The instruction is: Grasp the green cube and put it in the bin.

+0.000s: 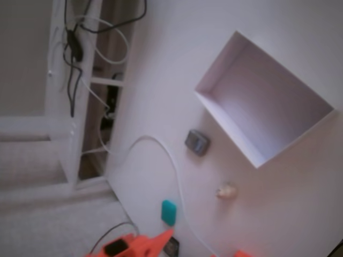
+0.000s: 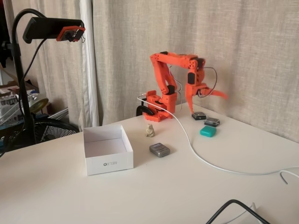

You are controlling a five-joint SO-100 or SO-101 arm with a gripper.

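Green cube (image 2: 208, 131) on the table just below and beside the tool (image 2: 205, 99), jaws spread wide, empty.

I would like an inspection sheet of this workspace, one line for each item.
Surface: white table, mostly bare.
Job's things: green cube lies on the table near the arm; white bin is open and empty.
Clutter: grey block, small beige figurine, two dark blocks beside the cube.
Gripper: orange gripper open, above the dark blocks, holding nothing.
Cables: white cable runs across the table; black cable at the front edge.
Surroundings: beige curtain, camera on stand.
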